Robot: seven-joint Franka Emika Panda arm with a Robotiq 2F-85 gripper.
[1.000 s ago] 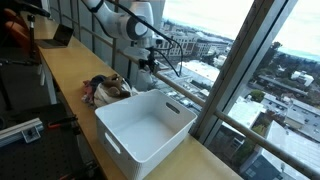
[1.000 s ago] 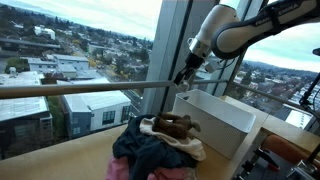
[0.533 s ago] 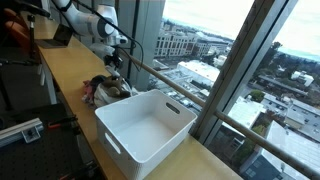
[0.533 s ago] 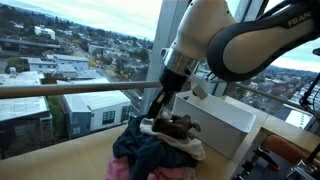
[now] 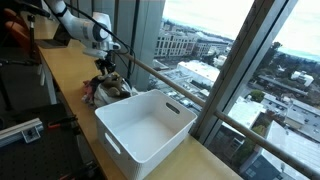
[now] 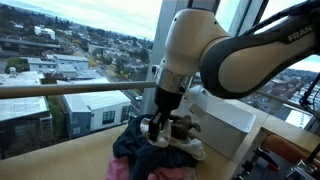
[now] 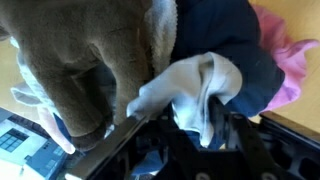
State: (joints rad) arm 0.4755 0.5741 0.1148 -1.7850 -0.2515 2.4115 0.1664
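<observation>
- Right now the brown plush (image 6: 181, 126) lies on top of a heap of clothes (image 6: 150, 158), on the side of the heap that faces the bin (image 6: 228, 112).
- In the wrist view the plush (image 7: 90, 50) fills the upper left of the picture, close above the dark fingers at the bottom edge.
- The gripper (image 6: 158, 128) points straight down into the heap, just beside the plush. In an exterior view its tip seems to touch the clothes, and the plush lies on its bin side.
- In an exterior view from farther off, the gripper (image 5: 104, 68) hangs right over the heap, with the arm bent above it.
- The jaws are partly spread, but I cannot tell whether they are moving. The fingers are blurred and half buried in cloth in the wrist view, and small in the farther exterior view.
- A white cloth (image 7: 190, 85) lies in folds between the plush and the fingers, touching the plush.
- A dark blue cloth (image 7: 225, 30) lies beside the plush, and a pink cloth (image 7: 288, 50) shows past it at the right edge.
- The heap rests on a wooden table (image 5: 62, 85), along the edge by the window.
- The white bin stands just beside the heap on the same table, with its open top up.
- A rail (image 6: 70, 90) runs inside the glass, with city buildings beyond it.
</observation>
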